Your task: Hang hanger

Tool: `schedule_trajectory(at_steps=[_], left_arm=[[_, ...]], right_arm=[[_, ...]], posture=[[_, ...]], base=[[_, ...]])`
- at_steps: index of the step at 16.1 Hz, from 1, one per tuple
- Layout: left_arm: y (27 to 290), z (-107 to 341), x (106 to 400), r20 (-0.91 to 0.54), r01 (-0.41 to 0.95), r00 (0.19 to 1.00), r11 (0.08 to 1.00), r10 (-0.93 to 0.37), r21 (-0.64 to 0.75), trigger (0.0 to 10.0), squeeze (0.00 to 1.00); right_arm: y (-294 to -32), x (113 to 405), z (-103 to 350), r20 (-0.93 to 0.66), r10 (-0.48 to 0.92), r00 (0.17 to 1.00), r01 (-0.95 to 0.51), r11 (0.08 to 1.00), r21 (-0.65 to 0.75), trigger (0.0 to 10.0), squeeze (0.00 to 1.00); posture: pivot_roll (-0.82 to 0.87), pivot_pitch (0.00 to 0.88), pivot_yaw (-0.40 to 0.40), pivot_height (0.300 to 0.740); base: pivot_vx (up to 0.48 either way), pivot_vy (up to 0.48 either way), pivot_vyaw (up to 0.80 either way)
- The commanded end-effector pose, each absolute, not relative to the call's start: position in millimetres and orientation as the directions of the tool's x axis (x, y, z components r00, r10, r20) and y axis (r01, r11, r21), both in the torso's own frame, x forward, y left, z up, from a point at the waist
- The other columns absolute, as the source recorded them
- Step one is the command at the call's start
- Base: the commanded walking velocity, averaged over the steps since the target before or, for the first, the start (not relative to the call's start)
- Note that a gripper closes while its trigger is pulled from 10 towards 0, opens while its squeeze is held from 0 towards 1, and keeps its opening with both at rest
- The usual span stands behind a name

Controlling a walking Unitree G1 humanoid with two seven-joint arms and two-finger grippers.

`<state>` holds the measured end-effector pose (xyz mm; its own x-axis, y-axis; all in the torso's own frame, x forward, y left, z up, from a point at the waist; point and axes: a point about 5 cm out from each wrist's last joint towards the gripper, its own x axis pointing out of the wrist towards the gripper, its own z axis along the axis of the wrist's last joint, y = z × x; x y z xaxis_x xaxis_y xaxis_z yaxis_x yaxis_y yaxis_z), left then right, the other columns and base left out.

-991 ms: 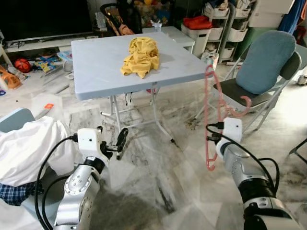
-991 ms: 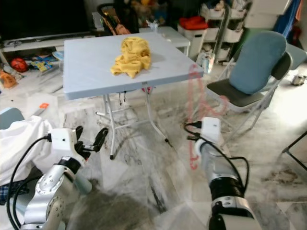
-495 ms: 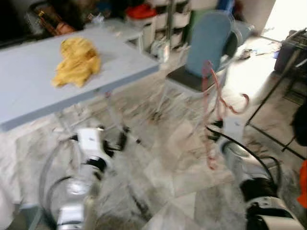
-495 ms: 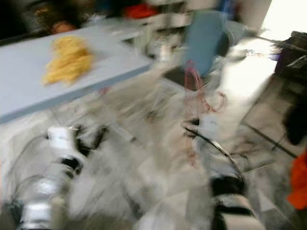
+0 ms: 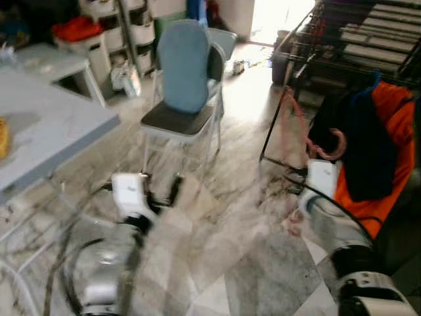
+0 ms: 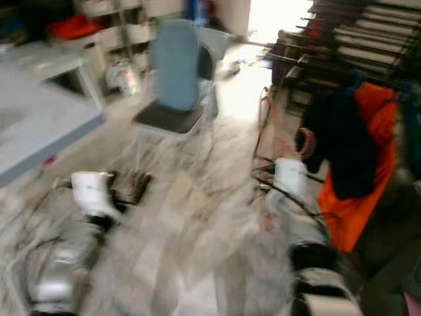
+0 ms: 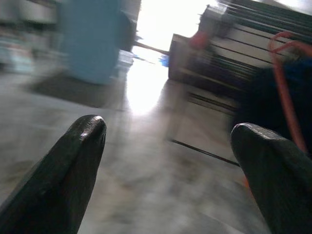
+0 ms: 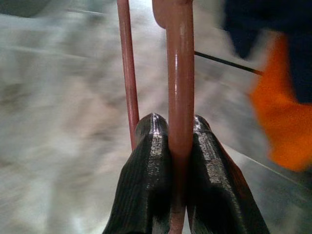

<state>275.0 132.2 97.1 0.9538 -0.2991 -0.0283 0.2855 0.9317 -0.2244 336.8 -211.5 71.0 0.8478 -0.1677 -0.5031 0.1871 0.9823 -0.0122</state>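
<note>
right pincer (image 8: 178,146): pinching the hanger stem between both black fingers, fingers pressing tight against it; sitting low at right in the head views, arm reaching forward.
hanger (image 5: 294,125): pink, standing roughly upright above the right pincer, hook (image 5: 334,146) curling at top right; hanging over the floor, just in front of the dark garment; blurred.
left pincer (image 7: 170,161): spread wide, gripping nothing, fingers well apart; pointing forward over the floor at left in the head views.
rack (image 5: 368,39): dark metal frame with slatted top, standing at far right behind the hanger.
dark garment (image 5: 355,148): draping on the rack, beside the orange cloth.
orange cloth (image 5: 395,138): hanging at right of the dark garment, reaching down toward the floor.
chair (image 5: 184,79): blue back, dark seat, standing on the floor between bench and rack, well apart from both pincers.
bench (image 5: 46,131): grey-blue corner showing at far left, a bit of yellow cloth (image 5: 3,138) lying at the edge of view.
floor (image 5: 230,243): marbled grey tiles, blurring with motion.
shelves (image 5: 125,26): white bins and a red item behind the chair, too blurred for detail.
</note>
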Motion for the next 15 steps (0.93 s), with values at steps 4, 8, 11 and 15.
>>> schedule_trajectory(at_steps=[4,8,11,15], left_arm=[[146.2,99.5,279.5,-0.049,0.258,0.961,0.949,-0.271,-0.182,10.0,0.00],[145.5,98.0,279.0,-0.061,0.249,0.963,0.951,-0.264,-0.182,10.0,0.00],[144.2,97.3,278.7,-0.066,0.258,0.959,0.949,-0.274,-0.181,10.0,0.00],[144.3,93.9,279.0,-0.091,0.259,0.957,0.950,-0.277,-0.173,10.0,0.00]], right_arm=[[-199.8,342.3,75.7,-0.494,-0.142,0.858,0.170,0.985,0.012,10.0,0.00],[-195.9,342.0,73.5,-0.501,-0.133,0.855,0.168,0.985,0.025,10.0,0.00],[-194.8,341.7,72.7,-0.506,-0.131,0.853,0.168,0.985,0.028,10.0,0.00],[-193.6,340.7,70.5,-0.517,-0.123,0.847,0.160,0.987,0.027,10.0,0.00]], posture=[[-0.05,0.000,-0.006,0.740],[-0.05,0.000,-0.005,0.740],[-0.05,0.000,-0.003,0.740],[-0.05,0.000,-0.001,0.740]], base=[[0.335,0.343,-0.79],[0.328,0.351,-0.69],[0.326,0.352,-0.54],[0.327,0.352,-0.48]])
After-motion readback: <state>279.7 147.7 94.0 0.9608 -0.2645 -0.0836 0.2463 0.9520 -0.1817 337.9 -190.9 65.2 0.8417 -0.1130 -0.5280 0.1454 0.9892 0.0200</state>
